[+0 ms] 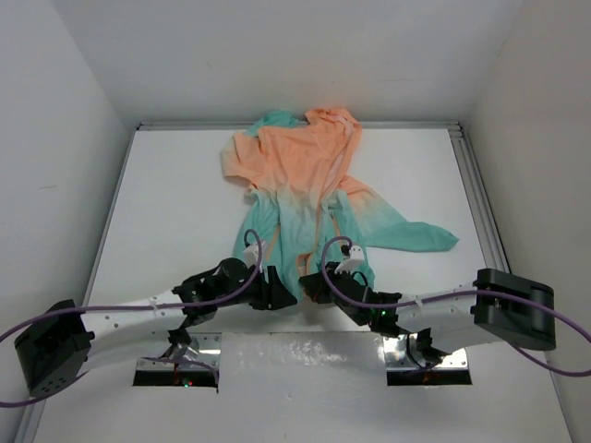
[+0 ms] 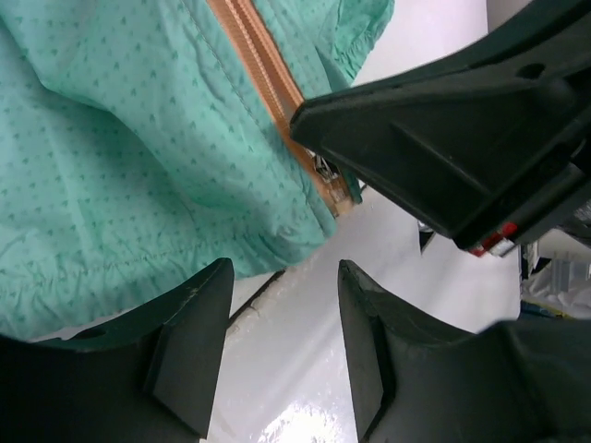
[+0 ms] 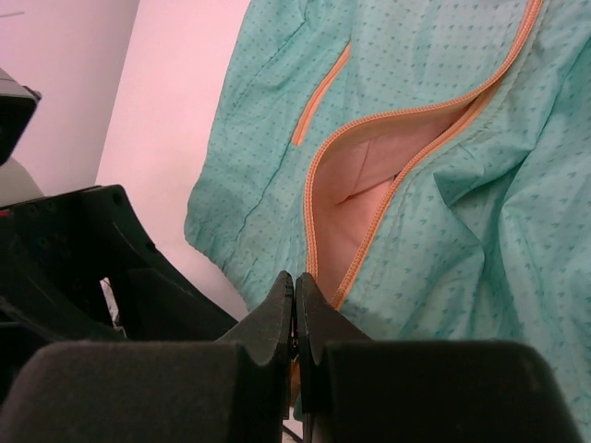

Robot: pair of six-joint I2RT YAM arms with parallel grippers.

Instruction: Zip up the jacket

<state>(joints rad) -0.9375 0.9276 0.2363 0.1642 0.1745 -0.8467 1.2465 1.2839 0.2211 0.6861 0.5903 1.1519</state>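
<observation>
The jacket (image 1: pixel 305 185) lies spread on the white table, peach-orange at the far end and teal toward me. Its orange zipper (image 3: pixel 369 240) gapes open above the hem, showing peach lining. My right gripper (image 3: pixel 295 281) is shut at the zipper's bottom end, with a small metal piece pinched between its fingers. The left wrist view shows that same gripper (image 2: pixel 305 120) pressing on the zipper (image 2: pixel 268 74) beside the metal slider (image 2: pixel 325 168). My left gripper (image 2: pixel 284 268) is open just below the teal hem (image 2: pixel 138 268), over bare table, holding nothing. Both grippers (image 1: pixel 277 291) (image 1: pixel 312 281) sit close together at the hem.
One teal sleeve (image 1: pixel 416 235) stretches out to the right. A metal rail (image 1: pixel 476 194) runs along the table's right side and white walls enclose it. The arm mounting plates (image 1: pixel 180 369) are at the near edge.
</observation>
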